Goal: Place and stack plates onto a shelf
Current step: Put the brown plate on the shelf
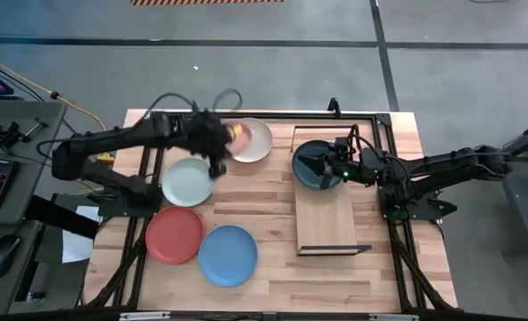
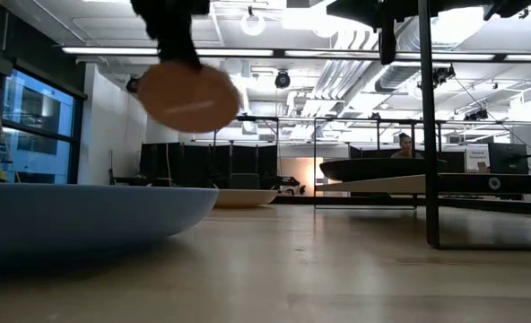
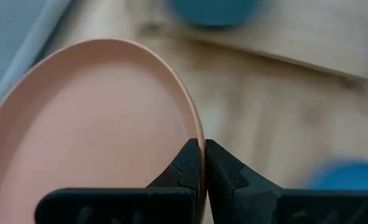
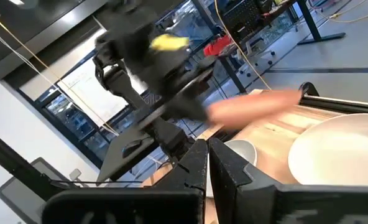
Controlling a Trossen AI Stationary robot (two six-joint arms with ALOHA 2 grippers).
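Observation:
My left gripper (image 1: 221, 143) is over the far left of the table, shut on the salmon pink plate (image 2: 189, 97), which is in the air. On the tabletop lie the white plate (image 1: 253, 141), the pale mint plate (image 1: 187, 181), the coral red plate (image 1: 175, 234) and the bright blue plate (image 1: 228, 255). The dark teal plate (image 1: 310, 165) rests flat on the far end of the shelf (image 1: 335, 209). My right gripper (image 4: 207, 163) is shut and hangs above the teal plate without touching it. My left gripper pinches the salmon plate's rim (image 3: 201, 146) between its two fingers, one finger (image 3: 187, 165) on the hollow face and the other on the underside. It comes from above. The plate is lifted clear and hangs steeply tilted below the fingers, its underside (image 2: 194, 103) toward the table's near edge.
The shelf's near half (image 1: 334, 227) is bare board, with thin black frame ends (image 1: 335, 251). A black frame post (image 2: 431, 135) stands by the shelf. The four plates fill the table's left half. A keyboard and mouse sit off the table's left side.

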